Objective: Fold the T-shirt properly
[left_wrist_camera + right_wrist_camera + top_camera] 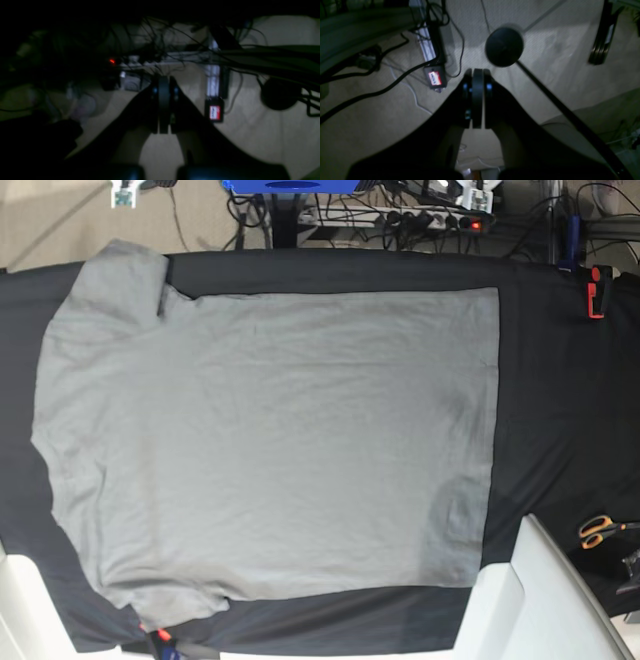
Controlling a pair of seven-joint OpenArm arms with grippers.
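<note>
- While the tips of both arms show at the top edge of the base view, the worktop [560, 400] fills most of it, covered by a black cloth.
- Spread flat on the cloth lies the T-shirt [270, 440], light grey and lightly wrinkled, its collar end toward the view's left and its straight hem toward the right.
- One sleeve [120, 270] reaches the upper left corner of the cloth; the other [160, 605] lies at the lower left edge.
- White arm housing [545, 600] shows at the lower right, overlapping the worktop's corner.
- Left end effector [163, 107]: the left wrist view is dim and blurred, but the two dark jaws meet with no gap and grip nothing; below them is pale floor, not the shirt.
- Right end effector [477, 100]: jaws pressed together, empty, over pale carpet with cables [370, 92] and a round black base [504, 47].
- Orange-handled scissors [598, 530] lie on the cloth near the right edge, well apart from the shirt.
- A red clamp [596, 292] sits at the upper right edge of the worktop.
</note>
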